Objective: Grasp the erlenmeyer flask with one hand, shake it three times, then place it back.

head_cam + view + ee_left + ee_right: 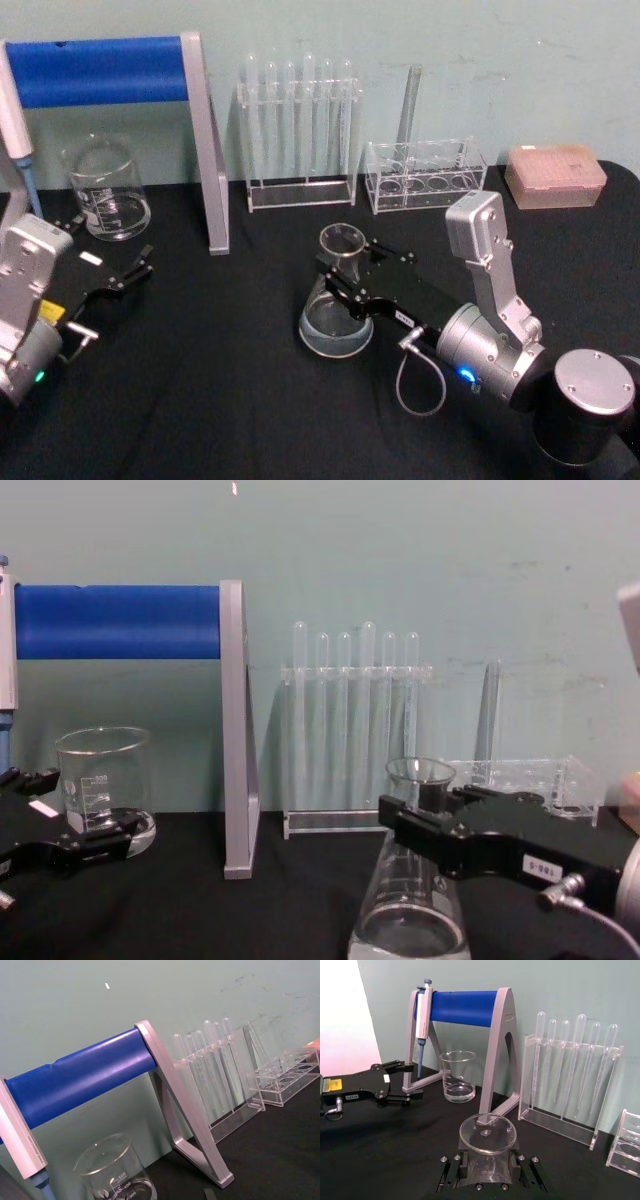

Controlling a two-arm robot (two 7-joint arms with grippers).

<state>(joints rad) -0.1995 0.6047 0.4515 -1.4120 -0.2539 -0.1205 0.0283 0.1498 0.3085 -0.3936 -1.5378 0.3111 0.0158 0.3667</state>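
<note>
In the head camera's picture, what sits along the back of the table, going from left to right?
Beaker → blue-barred stand → rack of test tubes → low clear rack → pink box.

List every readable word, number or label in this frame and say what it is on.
"500", "400", "300": graduation marks on the beaker.
White label on the right gripper: too blurred to read.
Yellow label on the left gripper: too small to read.
erlenmeyer flask: no readable marks.

Flask [408, 920] neck behind right hand [420, 825]
</note>
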